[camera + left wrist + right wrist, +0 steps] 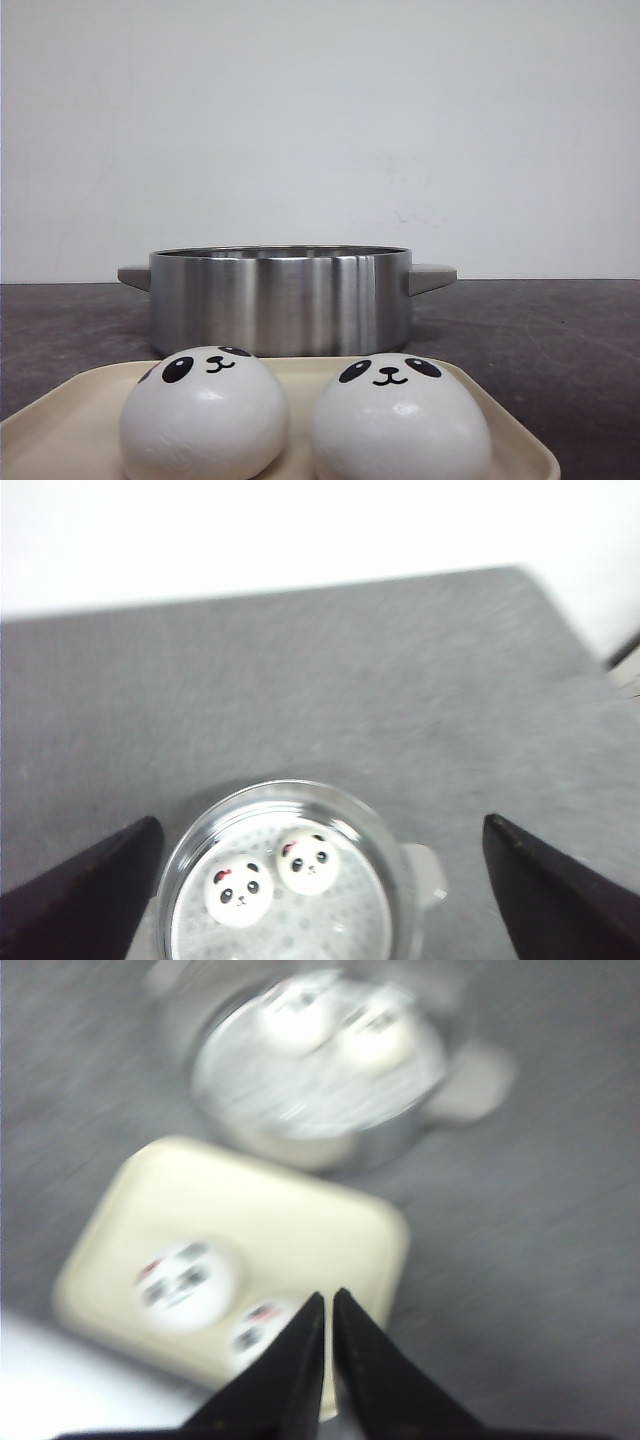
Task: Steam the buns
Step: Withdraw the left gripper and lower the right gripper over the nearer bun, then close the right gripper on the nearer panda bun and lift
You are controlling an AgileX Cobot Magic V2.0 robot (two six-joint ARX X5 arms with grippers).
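A dark grey table [560,340] held everything. On it stood a big round shiny steel pot [280,300] with 2 stubby handles. Just in front of the pot lay a cream square tray with round corners [70,420]. 2 glossy white panda-face buns [204,412] sat side by side on the tray. 2 more white panda buns [240,890] sat close together inside the pot, on its holey floor. The left gripper [320,880] hung high above the pot with its dark fingers spread wide and nothing between them. The right gripper [327,1360] hung above the tray's edge, its black fingers almost touching, holding nothing.
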